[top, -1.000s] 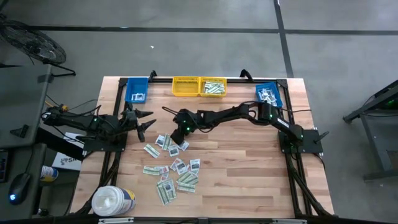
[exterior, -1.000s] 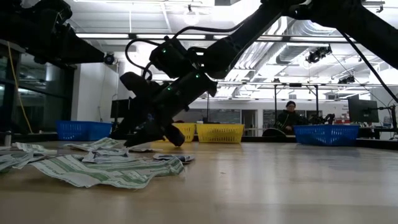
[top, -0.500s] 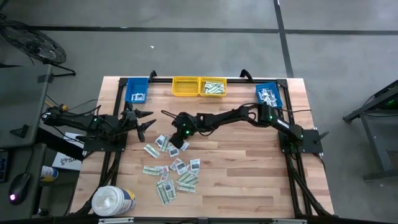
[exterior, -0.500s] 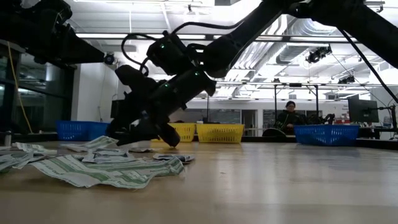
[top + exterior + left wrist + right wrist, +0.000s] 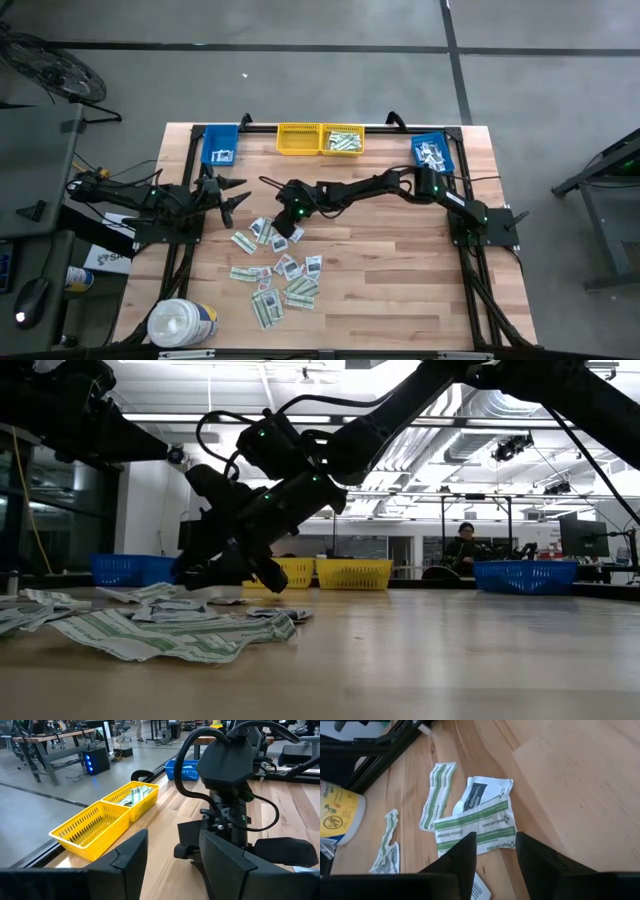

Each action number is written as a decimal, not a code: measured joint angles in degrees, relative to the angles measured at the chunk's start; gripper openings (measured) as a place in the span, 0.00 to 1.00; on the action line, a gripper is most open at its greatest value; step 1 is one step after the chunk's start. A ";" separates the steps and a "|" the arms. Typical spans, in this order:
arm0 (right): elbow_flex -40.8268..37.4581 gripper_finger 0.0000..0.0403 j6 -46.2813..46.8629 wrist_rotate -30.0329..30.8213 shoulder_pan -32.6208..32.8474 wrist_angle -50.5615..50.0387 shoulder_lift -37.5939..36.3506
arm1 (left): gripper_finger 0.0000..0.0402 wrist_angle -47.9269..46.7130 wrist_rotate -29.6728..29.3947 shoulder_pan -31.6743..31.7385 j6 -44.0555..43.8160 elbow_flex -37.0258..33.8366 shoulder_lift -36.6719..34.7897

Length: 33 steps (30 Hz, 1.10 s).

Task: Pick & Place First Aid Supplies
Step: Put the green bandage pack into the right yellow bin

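Risk entry: we note the right gripper (image 5: 283,232), jaws spread, over overlapping packets (image 5: 475,827) at the pile's twelve o'clock edge; closing may pinch two; left gripper (image 5: 232,193) waits, jaws spread.

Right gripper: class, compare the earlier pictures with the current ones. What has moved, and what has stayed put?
The right gripper slid a little toward the left side over the packets, and its fingers narrowed; nothing is visibly held. The left gripper, the packets and the bins stayed as they were.

Robotics lab, concrete floor (image 5: 300,60), workbenches (image 5: 55,737), ceiling strip lights (image 5: 300,417)
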 joint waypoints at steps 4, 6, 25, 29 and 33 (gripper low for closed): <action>0.00 0.27 -0.85 -0.45 0.00 -0.61 0.00 | 0.44 -0.02 0.00 0.00 0.00 0.00 0.01; 0.00 0.25 -2.20 -0.41 0.00 -2.00 0.00 | 0.44 -0.02 0.00 0.00 0.00 0.00 0.00; 0.28 0.45 0.69 -3.92 -0.90 1.97 2.00 | 0.44 -0.07 0.00 0.00 0.00 0.00 0.01; 0.28 0.46 0.92 -3.98 -0.90 2.32 2.12 | 0.44 -0.03 0.02 0.01 0.00 0.00 0.01; 1.58 0.46 0.93 -4.41 -0.66 0.70 2.34 | 0.44 -0.04 0.02 0.00 0.00 0.00 0.01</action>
